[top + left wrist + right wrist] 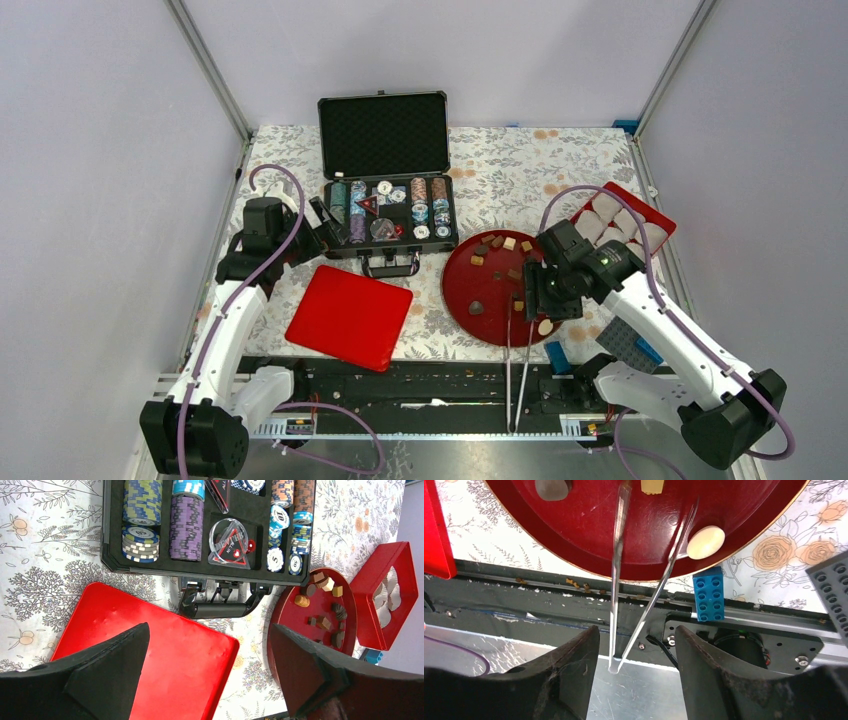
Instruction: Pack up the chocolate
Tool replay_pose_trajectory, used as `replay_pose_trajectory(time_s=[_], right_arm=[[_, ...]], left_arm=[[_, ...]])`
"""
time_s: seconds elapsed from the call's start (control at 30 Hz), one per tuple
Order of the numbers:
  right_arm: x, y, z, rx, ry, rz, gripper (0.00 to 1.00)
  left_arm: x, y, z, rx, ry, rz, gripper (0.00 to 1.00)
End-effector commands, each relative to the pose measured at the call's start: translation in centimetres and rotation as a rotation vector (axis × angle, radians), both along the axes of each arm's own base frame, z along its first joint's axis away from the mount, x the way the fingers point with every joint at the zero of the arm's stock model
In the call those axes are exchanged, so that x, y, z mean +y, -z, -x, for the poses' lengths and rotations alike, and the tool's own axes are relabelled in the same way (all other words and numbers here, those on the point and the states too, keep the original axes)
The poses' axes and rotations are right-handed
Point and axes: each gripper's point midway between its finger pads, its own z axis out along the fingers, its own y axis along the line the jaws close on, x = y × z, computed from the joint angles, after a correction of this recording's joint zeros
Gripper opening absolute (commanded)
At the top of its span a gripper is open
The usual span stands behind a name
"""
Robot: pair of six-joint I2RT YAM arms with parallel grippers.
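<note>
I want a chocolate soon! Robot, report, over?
Left gripper and right gripper open, empty. Small brown and tan chocolate pieces on round dark red plate. Clear plastic tweezers lying across its rim, below right gripper.

Twin tabletop arms in white and black: the left arm (225,335) and the right arm (672,325) each pair smooth white link shells with chunky, rounded black joint housings, the bulkiest at the elbow joints. A thin purple cable (283,205) loops clear of each arm near the wrist, then runs along the white shells. A small green light (603,258) glows on the right arm's black wrist housing. Up close, the left end effector (208,630) and the right end effector (636,630) carry broad, matte-black, wedge-shaped fingers (569,680). The right pair is scuffed and flecked with pale marks.
</note>
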Motion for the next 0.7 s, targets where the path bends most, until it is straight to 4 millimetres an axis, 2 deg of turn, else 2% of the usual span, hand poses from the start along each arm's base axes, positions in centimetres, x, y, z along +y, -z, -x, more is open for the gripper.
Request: replay_pose_trajectory(time_s=[0.0,0.17,0.27,0.43,0.67], right_arm=[[1.1,1.8,-0.3,-0.015,0.075,-0.046,0.64],[2.0,4.4,0.3,-0.005,0.143,-0.051,0.60],[1.4,5.6,0.6,-0.011,0.191,-0.015,0.57],[1.5,6.5,1.4,0.005,0.211,-0.039,0.55],[3.8,7.1,2.4,0.028,0.153,-0.076,0.53]], left_arm=[[-0.5,-1.0,-0.7,-0.052,0.020,0.018,0.99],[-0.5,-0.5,-0.5,-0.041,0.024,0.020,0.99],[-0.5,-0.4,-0.4,-0.040,0.025,0.014,0.99],[-0.5,-0.1,-0.5,-0.032,0.025,0.015,0.99],[-0.6,0.1,-0.7,-0.029,0.023,0.020,0.99]])
